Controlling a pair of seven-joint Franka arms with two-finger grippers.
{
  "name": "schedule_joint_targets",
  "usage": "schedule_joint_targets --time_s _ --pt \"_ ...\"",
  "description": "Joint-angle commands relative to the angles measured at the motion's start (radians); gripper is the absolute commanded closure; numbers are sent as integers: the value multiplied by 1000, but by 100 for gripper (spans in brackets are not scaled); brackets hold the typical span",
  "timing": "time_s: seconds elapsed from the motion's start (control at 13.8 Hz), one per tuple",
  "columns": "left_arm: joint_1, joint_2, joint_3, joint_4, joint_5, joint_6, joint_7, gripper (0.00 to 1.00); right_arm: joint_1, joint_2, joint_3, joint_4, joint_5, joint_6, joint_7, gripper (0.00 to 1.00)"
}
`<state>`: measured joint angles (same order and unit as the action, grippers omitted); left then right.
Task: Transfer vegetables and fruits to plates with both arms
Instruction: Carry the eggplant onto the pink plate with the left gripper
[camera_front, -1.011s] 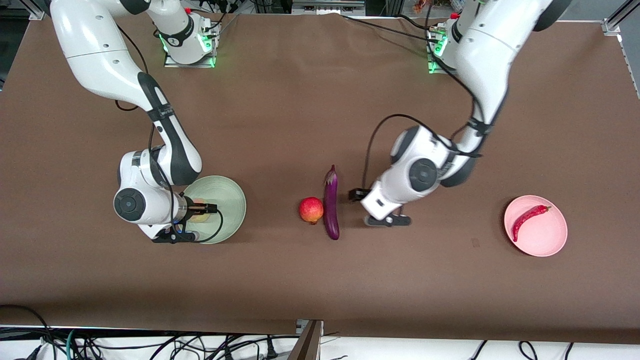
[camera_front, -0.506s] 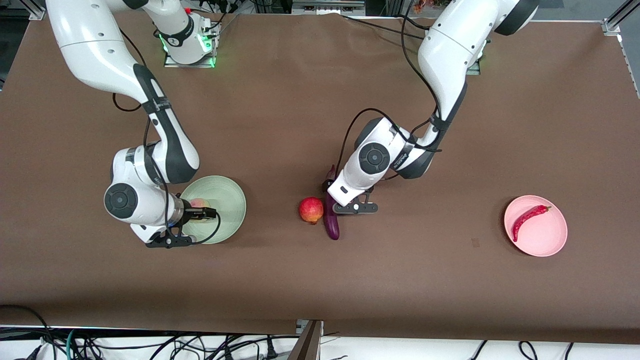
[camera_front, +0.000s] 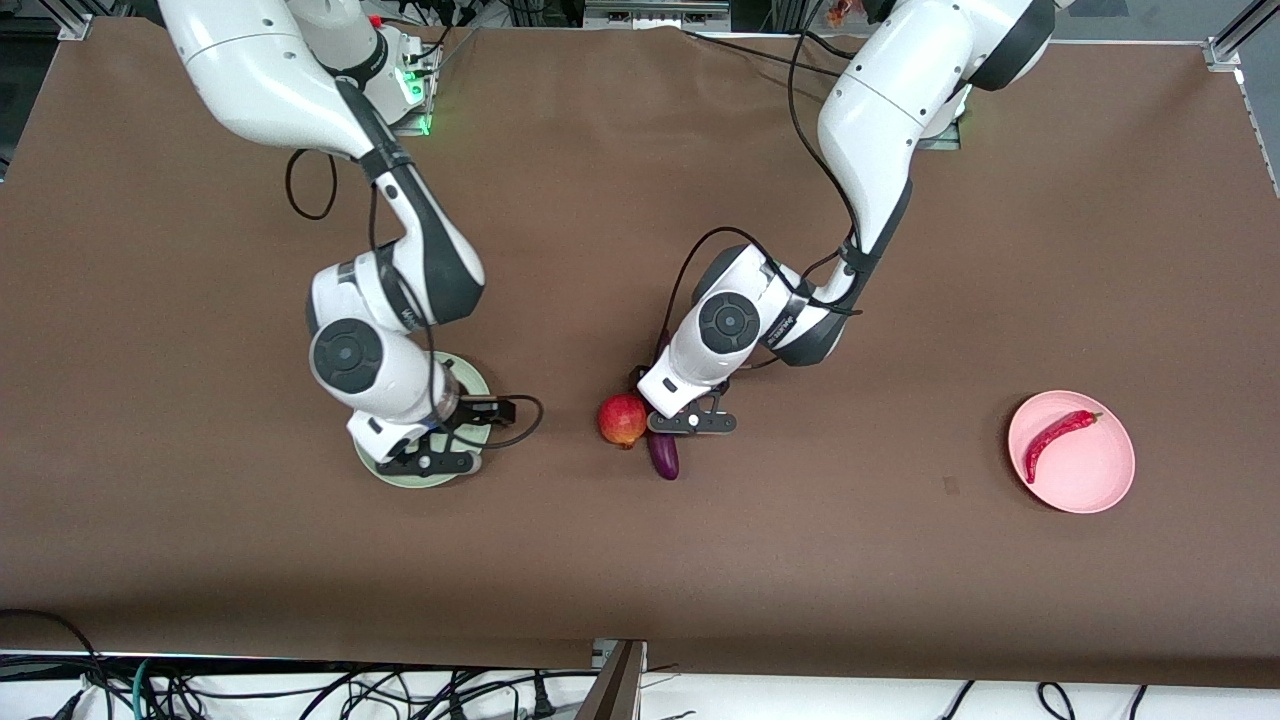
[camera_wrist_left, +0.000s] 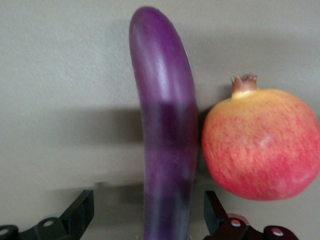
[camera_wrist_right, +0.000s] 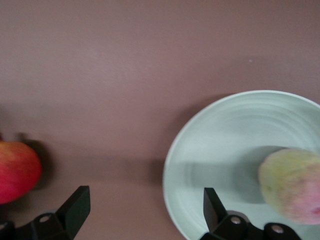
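Observation:
The purple eggplant lies on the table between the fingers of my left gripper, which is open with a gap on each side. In the front view only the eggplant's end shows under the left wrist. The red-orange fruit rests beside the eggplant, touching it. My right gripper is open and holds nothing, and it hovers over the edge of the mint green plate. The peach sits on that plate. The red chili lies on the pink plate.
The green plate is mostly covered by the right wrist in the front view. The pink plate sits toward the left arm's end of the brown table. Cables hang along the table's front edge.
My left arm swung from the bare table over to the eggplant and now straddles it. My right gripper left the peach on the green plate and moved toward the plate's edge and the red fruit.

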<state>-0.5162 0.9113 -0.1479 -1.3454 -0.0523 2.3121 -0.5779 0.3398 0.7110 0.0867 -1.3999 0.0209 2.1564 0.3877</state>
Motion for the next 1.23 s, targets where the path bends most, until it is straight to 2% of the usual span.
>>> schedule_joint_targets --time_s 0.0,0.07,0.29,0.43,0.58,0.79,0.94,1.16 --pt "-12 18 16 35 46 -7 41 90 28 18 -4 16 10 57 69 0" --pt "-15 18 16 31 48 0 41 100 54 24 -4 16 10 81 120 0" --pt "-8 17 16 23 48 43 39 100 120 54 -4 16 8 184 256 0" --pt "42 -5 16 15 48 27 55 100 155 71 -5 15 8 246 315 0" --pt "155 -67 -4 -11 34 -64 204 100 180 82 -5 9 7 293 333 0" --pt "321 -147 -24 -12 32 -293 434 100 192 99 -5 7 10 321 335 0" --pt "456 -178 -24 -12 32 -409 692 100 209 105 -5 9 8 332 335 0" --pt "649 -180 -22 -12 45 -456 997 100 245 125 -8 9 4 382 335 0"
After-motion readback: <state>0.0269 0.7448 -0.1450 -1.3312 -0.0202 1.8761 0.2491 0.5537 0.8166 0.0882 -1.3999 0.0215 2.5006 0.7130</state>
